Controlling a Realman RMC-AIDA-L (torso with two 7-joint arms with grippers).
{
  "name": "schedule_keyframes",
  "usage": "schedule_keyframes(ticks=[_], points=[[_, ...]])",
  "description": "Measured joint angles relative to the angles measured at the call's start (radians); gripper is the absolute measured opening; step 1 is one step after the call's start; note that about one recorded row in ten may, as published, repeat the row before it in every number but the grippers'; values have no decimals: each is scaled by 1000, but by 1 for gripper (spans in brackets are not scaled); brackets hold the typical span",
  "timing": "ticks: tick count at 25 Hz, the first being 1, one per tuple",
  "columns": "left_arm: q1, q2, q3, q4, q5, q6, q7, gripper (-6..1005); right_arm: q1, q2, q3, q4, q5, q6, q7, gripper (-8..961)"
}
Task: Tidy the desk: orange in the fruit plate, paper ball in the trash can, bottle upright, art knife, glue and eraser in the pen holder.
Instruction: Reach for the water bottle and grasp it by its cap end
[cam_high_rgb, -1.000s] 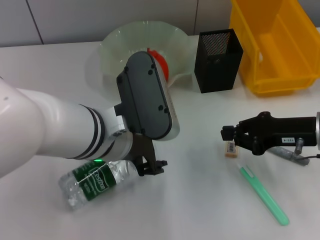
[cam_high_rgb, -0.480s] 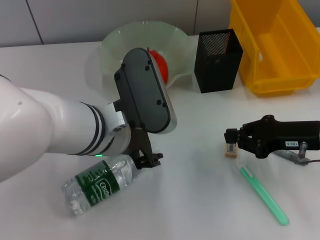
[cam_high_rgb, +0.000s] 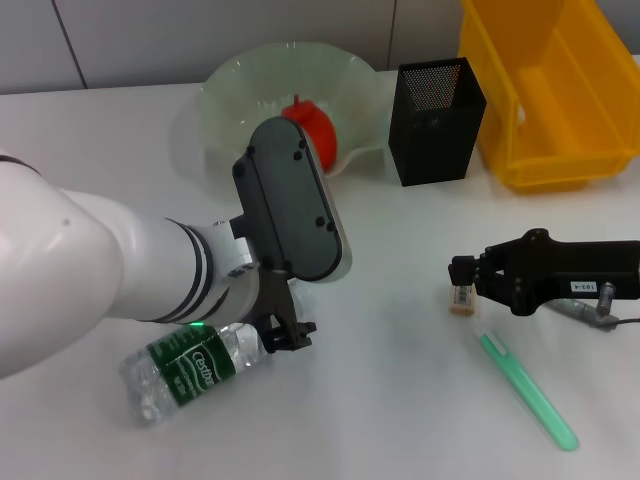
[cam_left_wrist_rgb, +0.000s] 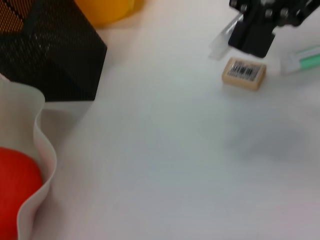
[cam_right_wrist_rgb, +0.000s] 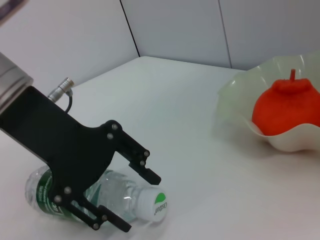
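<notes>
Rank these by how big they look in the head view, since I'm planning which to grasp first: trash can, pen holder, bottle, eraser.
1. trash can, largest, though cut off by the frame edge
2. bottle and pen holder, look alike; the bottle is partly hidden and nearer, so unranked
3. eraser, clearly smallest

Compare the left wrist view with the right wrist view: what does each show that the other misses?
Only the left wrist view shows the tall black metal-mesh pen holder, the small beige rectangular eraser lying on the white table, the right gripper just beyond it, and a bit of the green pen-shaped tool.

Only the right wrist view shows the clear plastic bottle lying on its side, with the open left gripper poised around its cap end.

Both show the red-orange orange inside the pale-green wavy fruit plate.
</notes>
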Motion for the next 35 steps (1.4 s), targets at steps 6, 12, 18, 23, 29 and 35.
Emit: schedule_keyframes(ticks=[6, 12, 18, 23, 29, 35], points=[[-9, 0, 13, -25, 12, -32, -15, 520, -3, 0, 0, 0, 0, 0, 0, 58], [-16, 0, 14, -42, 12, -46, -16, 519, -12, 0, 0, 0, 0, 0, -3, 58], [-23, 0, 18, -57, 12, -47, -16, 517, -15, 0, 1, 0, 2, 0, -9, 58], [-32, 0, 27, -74, 12, -47, -16, 516, -15, 0, 1, 0, 2, 0, -9, 58], [-33, 0, 30, -78, 12, -53, -16, 514, -15, 0, 1, 0, 4, 0, -11, 58], [-32, 0, 30, -83, 12, -51, -16, 513, -15, 0, 3, 0, 6, 0, -12, 58]])
